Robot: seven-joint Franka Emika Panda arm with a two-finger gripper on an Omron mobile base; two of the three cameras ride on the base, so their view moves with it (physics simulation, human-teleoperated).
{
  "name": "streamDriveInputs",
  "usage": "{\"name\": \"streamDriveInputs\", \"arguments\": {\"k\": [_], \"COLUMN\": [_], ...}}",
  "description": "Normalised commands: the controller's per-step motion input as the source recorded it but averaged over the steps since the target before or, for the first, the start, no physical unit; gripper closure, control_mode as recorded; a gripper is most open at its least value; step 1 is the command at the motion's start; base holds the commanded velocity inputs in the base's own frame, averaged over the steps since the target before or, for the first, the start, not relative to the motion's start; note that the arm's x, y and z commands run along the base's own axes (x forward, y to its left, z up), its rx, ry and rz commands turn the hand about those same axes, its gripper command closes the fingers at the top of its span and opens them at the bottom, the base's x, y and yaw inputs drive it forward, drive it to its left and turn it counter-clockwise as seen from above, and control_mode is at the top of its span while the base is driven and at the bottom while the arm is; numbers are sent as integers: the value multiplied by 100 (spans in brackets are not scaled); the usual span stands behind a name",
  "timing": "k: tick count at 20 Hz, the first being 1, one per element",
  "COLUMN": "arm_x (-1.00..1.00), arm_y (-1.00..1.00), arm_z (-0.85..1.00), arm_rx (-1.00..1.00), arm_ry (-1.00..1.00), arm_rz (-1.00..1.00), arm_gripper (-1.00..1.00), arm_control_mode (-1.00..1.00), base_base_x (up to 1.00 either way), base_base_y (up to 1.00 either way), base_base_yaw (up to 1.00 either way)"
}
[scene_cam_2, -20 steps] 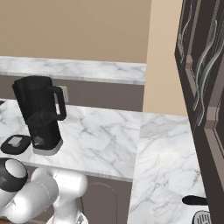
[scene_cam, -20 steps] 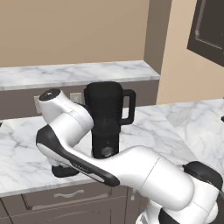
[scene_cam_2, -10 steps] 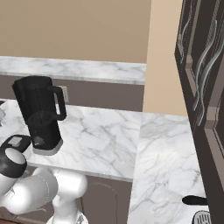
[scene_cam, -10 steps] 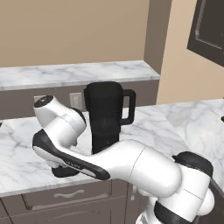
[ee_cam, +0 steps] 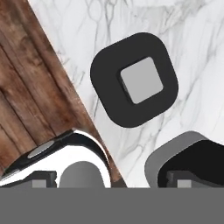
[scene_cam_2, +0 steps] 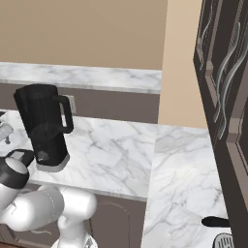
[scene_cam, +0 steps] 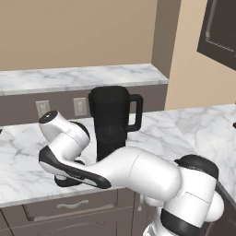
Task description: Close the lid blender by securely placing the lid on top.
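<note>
The lid (ee_cam: 134,80), a flat black rounded square with a light grey knob, lies on the marble counter close to its front edge. My gripper (ee_cam: 110,180) hovers above it, open, its tips spread wide with nothing between them. The blender (scene_cam: 113,120), tall and black with a loop handle, stands upright with its jar top uncovered; its grey-rimmed base (ee_cam: 192,158) shows just beside the lid. From the left base view the lid (scene_cam: 68,180) peeks out under my folded arm, left of the blender. In the right base view the lid (scene_cam_2: 19,156) sits left of the blender (scene_cam_2: 43,127), partly behind my arm.
The marble counter (scene_cam_2: 116,155) runs right and turns a corner toward dark cabinets (scene_cam_2: 225,97). A raised marble ledge (scene_cam: 78,76) with wall outlets (scene_cam: 43,108) stands behind the blender. Wooden floor (ee_cam: 26,87) shows past the counter edge. A small black object (scene_cam_2: 215,222) lies far right.
My arm's upper joint has swung a little left and higher, and now covers part of the lid in the right base view. Lid and blender have stayed put.
</note>
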Motion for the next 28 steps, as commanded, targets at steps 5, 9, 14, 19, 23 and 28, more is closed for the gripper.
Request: {"name": "streamDriveInputs", "arguments": {"k": [5,9,14,19,23,28], "arm_x": [54,37,8,0,1,10], "arm_y": [0,0,7,9,7,0], "arm_z": [-6,-26,-25,-12,-12,-19], "arm_rx": [-9,-6,-2,-2,-2,-2], "arm_ry": [4,6,0,-6,-5,-1], "arm_rz": [1,0,2,3,1,2], "arm_gripper": [-100,-100,-100,-100,-100,-100], "arm_control_mode": [-100,-100,-100,-100,-100,-100], "base_base_x": [0,0,0,0,0,0], "base_base_y": [0,0,0,0,0,0], "base_base_yaw": [0,0,0,0,0,0]}}
